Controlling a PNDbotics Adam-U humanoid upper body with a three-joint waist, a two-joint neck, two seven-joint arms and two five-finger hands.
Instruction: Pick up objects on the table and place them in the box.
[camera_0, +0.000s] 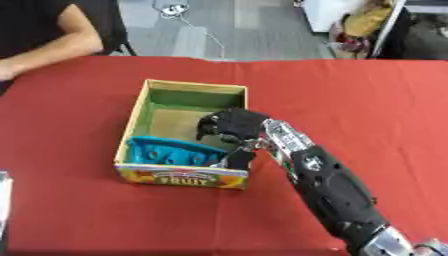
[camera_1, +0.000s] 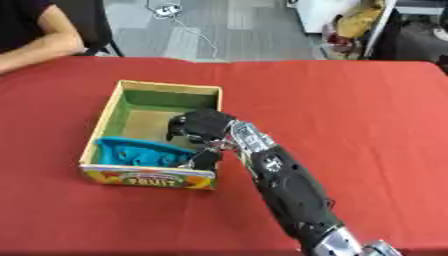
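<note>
The right hand (camera_0: 229, 126) reaches over the right wall of the box (camera_0: 131, 121), its fingers curled downward inside; whether they grip anything cannot be told. Just to its left and slightly nearer the camera, a blue object (camera_0: 171, 151) lies inside the box against the front wall. The box sits on the red table (camera_0: 367, 100) beneath the hand.

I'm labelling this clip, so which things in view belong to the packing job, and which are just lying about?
Part of the job:
- box, open on the red table
- blue object lying inside the box
- right robot hand, reaching over the box's right wall

Just lying about:
- white cable on the floor beyond the table
- a person's arm at the far left edge
</note>
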